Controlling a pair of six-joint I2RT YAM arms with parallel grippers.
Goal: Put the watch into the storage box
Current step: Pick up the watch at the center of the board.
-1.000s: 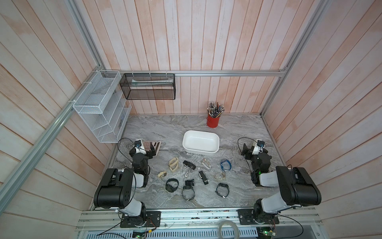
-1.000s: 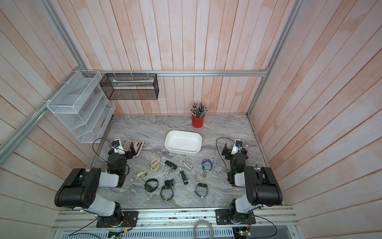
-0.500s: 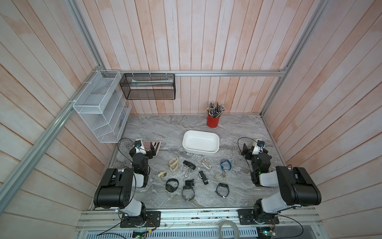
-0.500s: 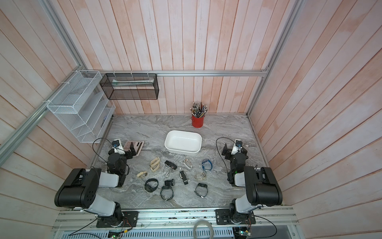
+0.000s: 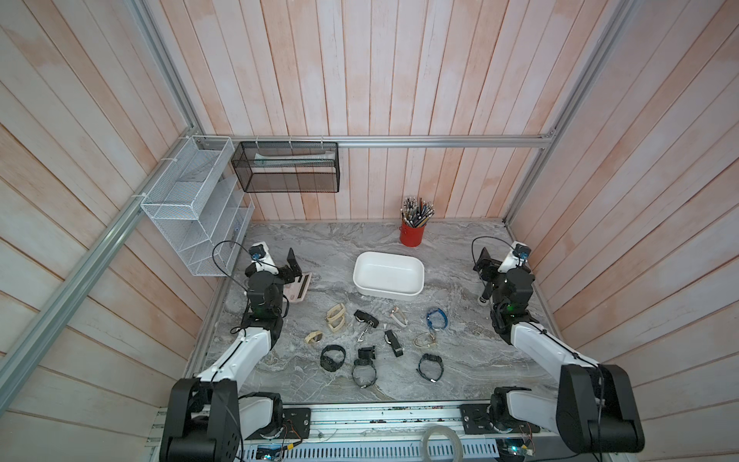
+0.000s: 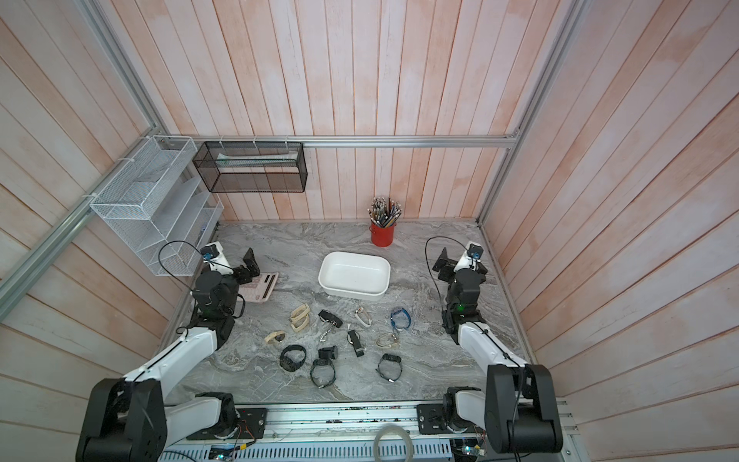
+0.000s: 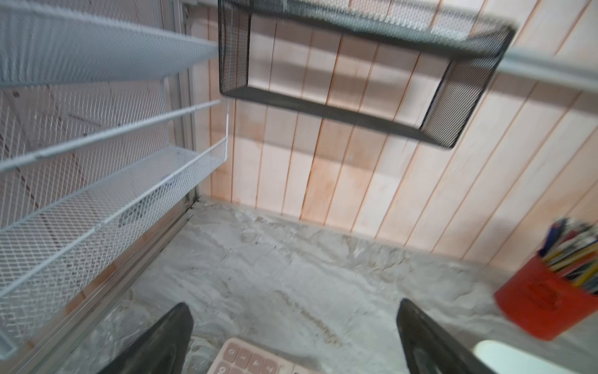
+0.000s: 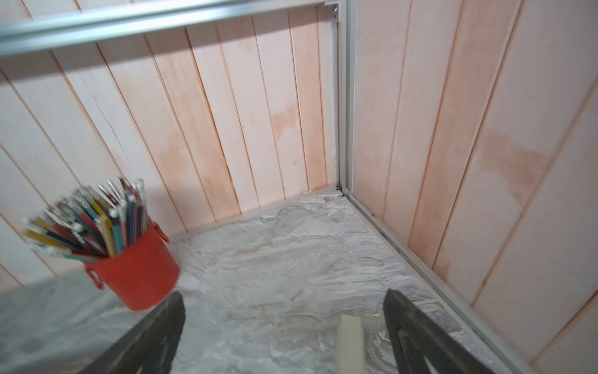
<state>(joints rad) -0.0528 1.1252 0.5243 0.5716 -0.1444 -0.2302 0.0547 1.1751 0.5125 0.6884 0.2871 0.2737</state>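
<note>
The storage box (image 5: 384, 294) is a shallow white tub standing empty at mid-table in both top views (image 6: 351, 293). In front of it several watches lie loose on the marble: a black one (image 5: 332, 358), a blue one (image 5: 436, 319) and a beige one (image 5: 336, 318) among them. My left gripper (image 5: 288, 269) hovers open at the left over a pink calculator (image 5: 300, 286), holding nothing. In the left wrist view the open gripper (image 7: 293, 311) shows marble and the calculator (image 7: 246, 359) between its fingers. My right gripper (image 5: 483, 269) is open at the right, and in the right wrist view (image 8: 284, 296) it is empty.
A red pen cup (image 5: 412, 236) stands behind the box. White mesh shelves (image 5: 192, 216) and a black mesh basket (image 5: 286, 168) hang at the back left. A cream stick-shaped thing (image 8: 349, 343) lies under the right gripper. Side walls are close to both arms.
</note>
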